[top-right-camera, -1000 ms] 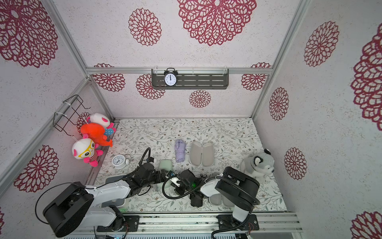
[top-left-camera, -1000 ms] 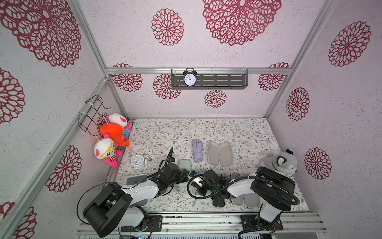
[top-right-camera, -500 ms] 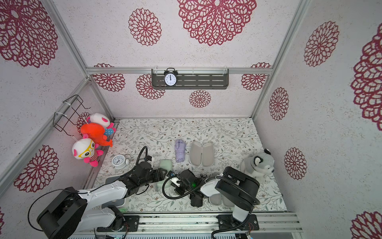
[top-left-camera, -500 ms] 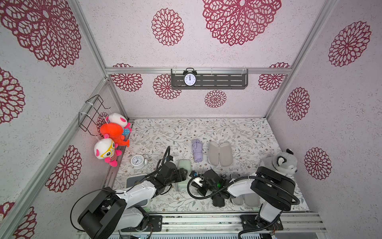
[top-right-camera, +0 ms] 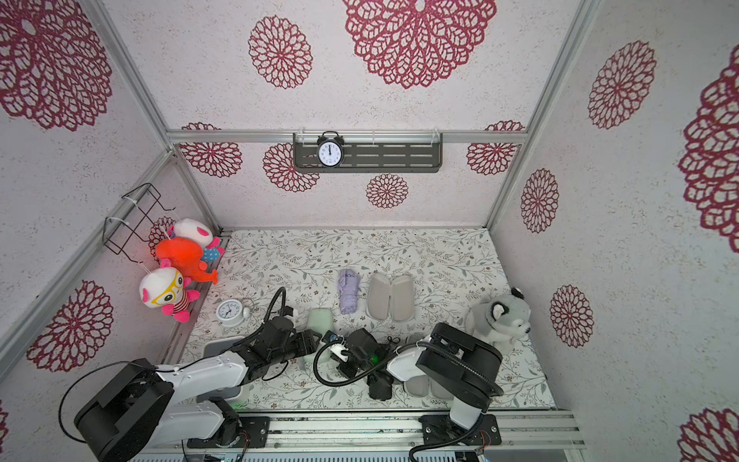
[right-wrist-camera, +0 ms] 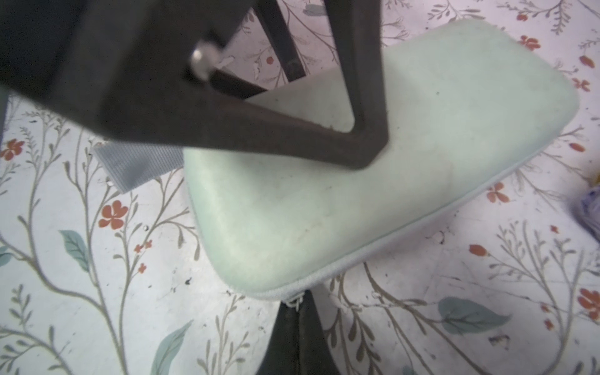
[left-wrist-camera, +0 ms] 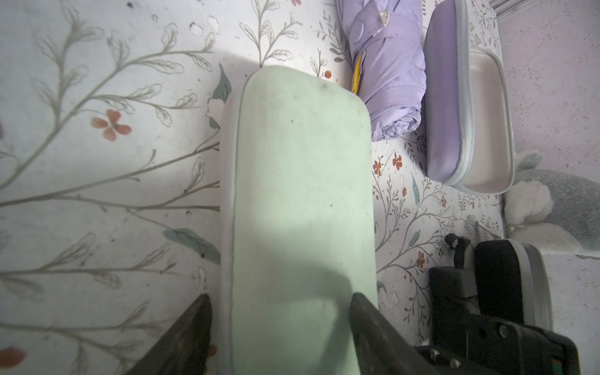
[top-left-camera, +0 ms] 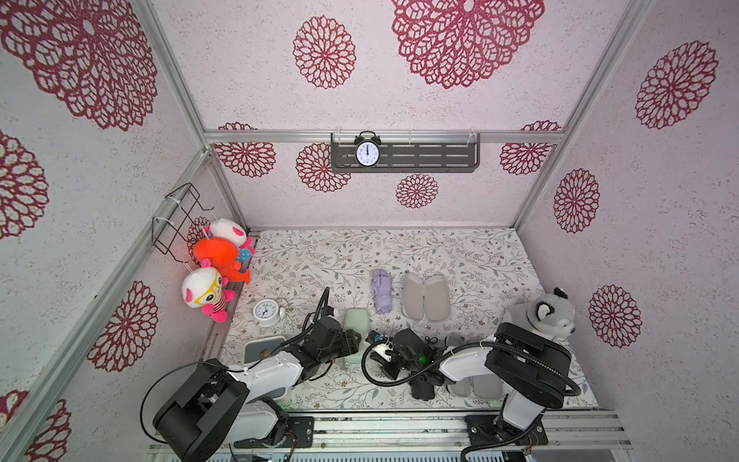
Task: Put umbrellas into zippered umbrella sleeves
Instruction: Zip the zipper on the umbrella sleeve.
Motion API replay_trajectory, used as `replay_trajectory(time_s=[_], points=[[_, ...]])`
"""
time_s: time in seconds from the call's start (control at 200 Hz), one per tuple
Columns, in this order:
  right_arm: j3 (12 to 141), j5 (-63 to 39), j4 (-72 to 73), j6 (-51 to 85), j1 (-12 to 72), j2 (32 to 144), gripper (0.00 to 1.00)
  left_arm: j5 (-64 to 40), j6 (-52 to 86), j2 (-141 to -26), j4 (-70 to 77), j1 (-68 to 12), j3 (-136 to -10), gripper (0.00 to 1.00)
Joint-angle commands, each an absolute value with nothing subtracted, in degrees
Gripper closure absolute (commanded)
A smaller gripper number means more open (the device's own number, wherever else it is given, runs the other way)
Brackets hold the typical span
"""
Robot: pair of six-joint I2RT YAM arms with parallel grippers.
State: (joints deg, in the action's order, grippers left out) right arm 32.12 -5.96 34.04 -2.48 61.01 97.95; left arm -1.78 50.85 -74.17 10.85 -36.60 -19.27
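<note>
Between left gripper's (left-wrist-camera: pixel 280 297) jaws, mint sleeve (left-wrist-camera: pixel 302 178)

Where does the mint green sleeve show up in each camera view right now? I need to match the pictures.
In a top view: the mint green sleeve lies mid-table toward the front, its near end partly hidden.
In a top view: likewise, just nearer than the lilac umbrella.
Left wrist: fills the centre, lengthwise.
Right wrist: fills the centre, zipper edge showing.
Shared landmark: the lilac umbrella by its far end; only a lilac sliver at the right wrist frame edge.
</note>
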Motion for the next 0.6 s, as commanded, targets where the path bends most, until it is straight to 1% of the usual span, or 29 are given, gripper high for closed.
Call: replay_trajectory(time_s=[0.0,0.33,0.595], points=[[30.93,-5.2,26.15,-1.54,62.12,97.04,1.0,-0.19,52.01,-75.14,12.13,-36.91,-17.93,0.32],[30.18,-4.4,25.05,-0.03,63.79,95.62,1.0,-0.02,52.56,-74.79,12.72,-36.62,-17.79,0.32],[31.67,-4.0,24.78,1.21,66.83,95.99,1.0,-0.53,53.43,-76.34,14.72,-36.65,-17.54,0.33]])
